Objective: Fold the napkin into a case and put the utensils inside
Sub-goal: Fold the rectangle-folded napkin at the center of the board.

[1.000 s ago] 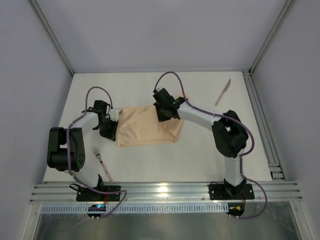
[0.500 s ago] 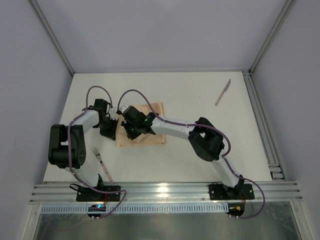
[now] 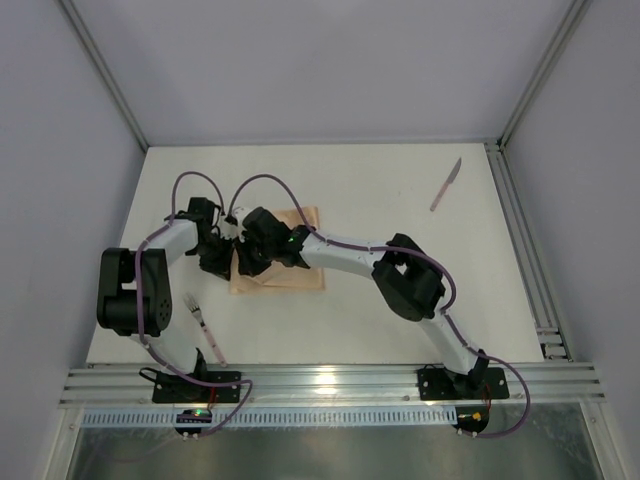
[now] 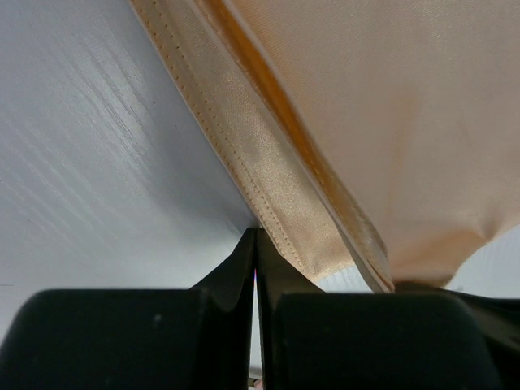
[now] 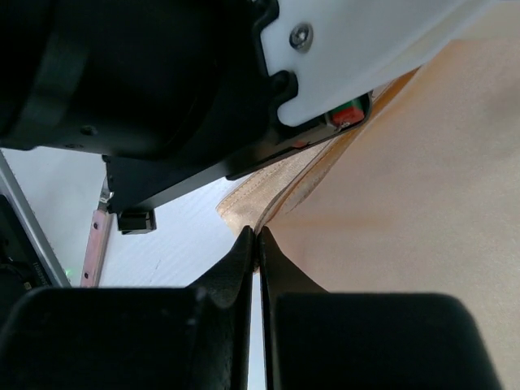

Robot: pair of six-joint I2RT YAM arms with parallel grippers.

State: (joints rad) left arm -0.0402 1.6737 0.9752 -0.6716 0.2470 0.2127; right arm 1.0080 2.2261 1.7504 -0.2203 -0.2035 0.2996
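While the napkin (image 3: 290, 272) lies doubled over on the table (image 3: 400, 210) as a flat peach rectangle left of centre, both grippers meet at its left edge. The left gripper (image 3: 222, 254) has its jaws pressed fully together, tips touching the stitched hem (whether any cloth is nipped between them cannot be told from its wrist view). The right gripper (image 3: 248, 256), reaching across the cloth from the right, is also closed tight, and the folded edge runs into its fingertips, so it is pinching the napkin. The fork (image 3: 203, 325) lies near the left arm's base, apart from the cloth; the knife (image 3: 446, 184) rests well away at the right rear.
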